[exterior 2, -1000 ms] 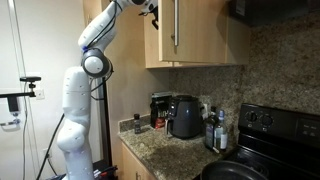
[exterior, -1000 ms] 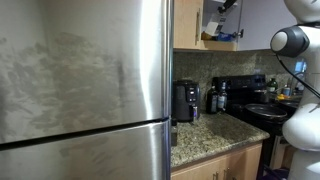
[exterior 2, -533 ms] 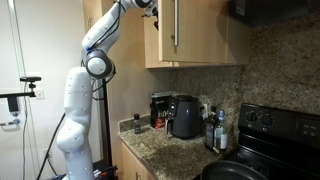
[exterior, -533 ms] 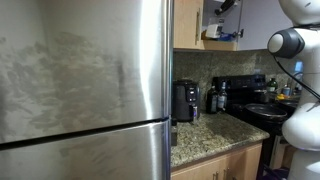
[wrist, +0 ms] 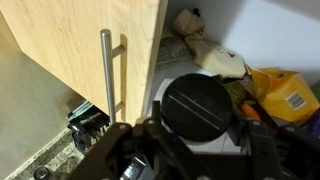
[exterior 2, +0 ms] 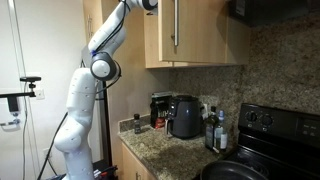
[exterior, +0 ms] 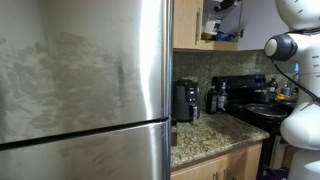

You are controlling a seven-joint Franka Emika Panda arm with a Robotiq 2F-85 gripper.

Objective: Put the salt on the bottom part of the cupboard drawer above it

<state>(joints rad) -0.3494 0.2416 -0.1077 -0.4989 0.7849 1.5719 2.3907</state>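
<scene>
A stainless-steel fridge fills most of an exterior view, to the side of the jaws. The cupboard, a light-brown wooden wall cabinet, is seen in the wrist view with one door shut just beside the jaws on their left, and its white interior lies straight ahead of them. The white arm is stretched up from its base to the top of the cabinet, where the gripper is raised at the open front. A speckled stone counter and a black stove are set far below the jaws. A dark air fryer is stood on that counter, likewise well beneath them. A long metal handle is fixed upright on the door, near the jaws on their left.

The salt is held between the jaws, which are closed against its sides. Only its round dark lid and a pale patch under it are shown from above, at the mouth of the cabinet. Whether it is resting on a shelf cannot be told. A yellow object is lodged inside, just beyond the jaws to their right. A crumpled white bag is lying directly ahead of the jaws, close behind the lid.
</scene>
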